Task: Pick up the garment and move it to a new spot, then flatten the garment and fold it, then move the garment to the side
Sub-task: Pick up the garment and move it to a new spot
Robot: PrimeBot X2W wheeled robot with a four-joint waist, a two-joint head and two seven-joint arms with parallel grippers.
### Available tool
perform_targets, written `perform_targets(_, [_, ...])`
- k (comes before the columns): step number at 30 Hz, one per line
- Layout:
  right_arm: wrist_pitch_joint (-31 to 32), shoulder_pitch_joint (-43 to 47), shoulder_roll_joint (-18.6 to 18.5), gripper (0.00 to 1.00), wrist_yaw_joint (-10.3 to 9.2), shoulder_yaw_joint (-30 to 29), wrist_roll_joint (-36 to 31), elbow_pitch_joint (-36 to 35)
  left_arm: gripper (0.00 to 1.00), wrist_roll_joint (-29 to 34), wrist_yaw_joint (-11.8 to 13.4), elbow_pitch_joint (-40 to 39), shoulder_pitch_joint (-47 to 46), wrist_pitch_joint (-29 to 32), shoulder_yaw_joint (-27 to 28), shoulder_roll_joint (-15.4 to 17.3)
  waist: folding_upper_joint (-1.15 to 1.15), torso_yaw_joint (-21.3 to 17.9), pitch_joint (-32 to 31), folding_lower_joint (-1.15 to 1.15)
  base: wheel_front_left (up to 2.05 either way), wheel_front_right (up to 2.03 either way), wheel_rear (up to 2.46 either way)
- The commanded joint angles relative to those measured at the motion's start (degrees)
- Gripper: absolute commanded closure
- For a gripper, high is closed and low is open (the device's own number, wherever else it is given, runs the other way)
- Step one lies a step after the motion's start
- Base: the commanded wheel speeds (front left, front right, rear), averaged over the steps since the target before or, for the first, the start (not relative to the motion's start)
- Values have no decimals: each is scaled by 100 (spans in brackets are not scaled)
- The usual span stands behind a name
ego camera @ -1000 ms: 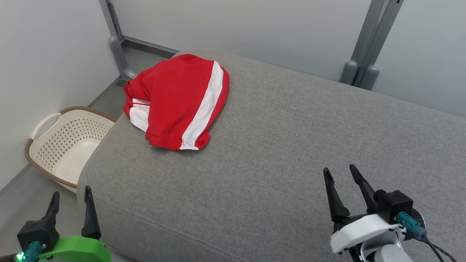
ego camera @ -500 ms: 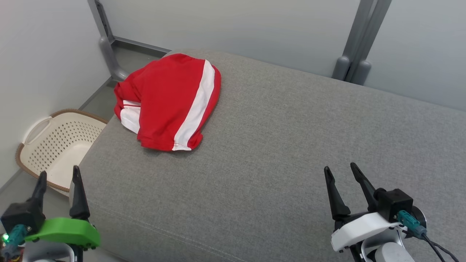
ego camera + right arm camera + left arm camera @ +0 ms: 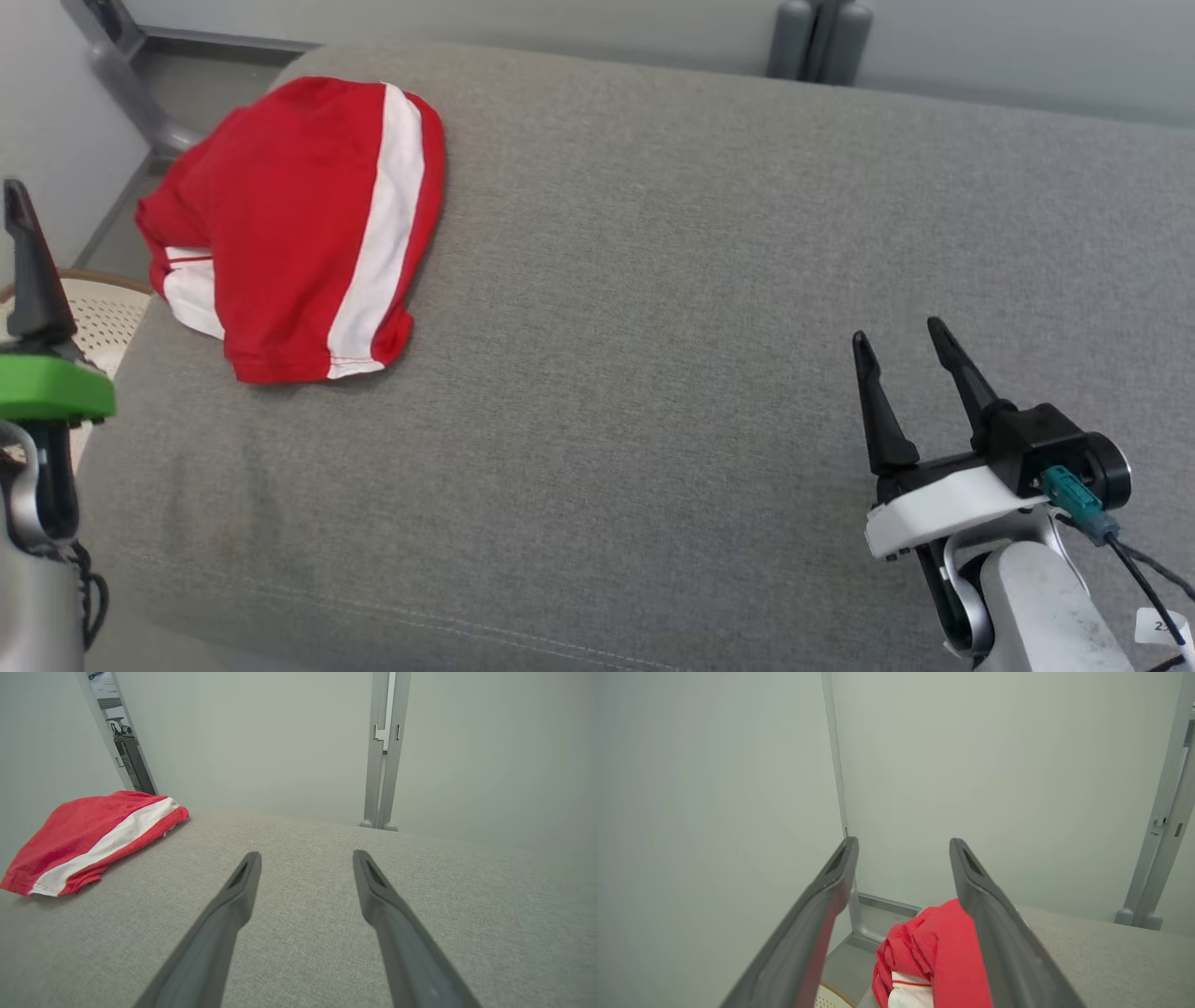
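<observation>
- The garment point(image 3: 299, 233), red with a white stripe, lay bunched at the far left corner of the grey cushion point(image 3: 700, 280).
- Its long axis, along the stripe, ran roughly away from the robot.
- The left gripper point(image 3: 902, 844), spread and empty, was the nearer one. It hung off the cushion's left edge, with the garment ahead and slightly to its right.
- The right gripper point(image 3: 896, 332), also spread and empty, hovered over bare cushion, well apart from the garment, which lay forward-left of it.
- A basket point(image 3: 107, 313) sat on the floor by the left gripper, and a grey post point(image 3: 131, 93) stood beyond the garment. Nothing lay between either gripper and the cloth.
</observation>
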Motion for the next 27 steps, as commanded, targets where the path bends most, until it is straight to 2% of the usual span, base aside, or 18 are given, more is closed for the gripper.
perform_targets(1, [6, -119, -29, 0, -4, -69, -61, -79, 0, -74, -58, 122, -297, -45, -18, 97, 0, -771, 853, 0, 0, 0, 0])
perform_targets(7, [25, -260, -25, 0, -5, -191, -220, -395, 0, -329, -198, 747, -1219, -67, 58, 495, 0, -1235, 1363, 0, 0, 0, 0])
perform_targets(15, [63, -306, -22, 0, -4, -414, -325, -684, 0, -513, -283, 1509, -2094, 97, -189, 891, 0, -1483, 1753, 0, 0, 0, 0])
perform_targets(20, [84, -370, -23, 0, -5, -448, -379, -797, 0, -636, -308, 2319, -2512, 268, -450, 1159, 0, -1593, 1909, 0, 0, 0, 0])
perform_targets(27, [124, -335, -22, 0, -5, -494, -421, -916, 0, -1216, -312, 3115, -2796, 660, -1117, 1322, 0, -1666, 1973, 0, 0, 0, 0])
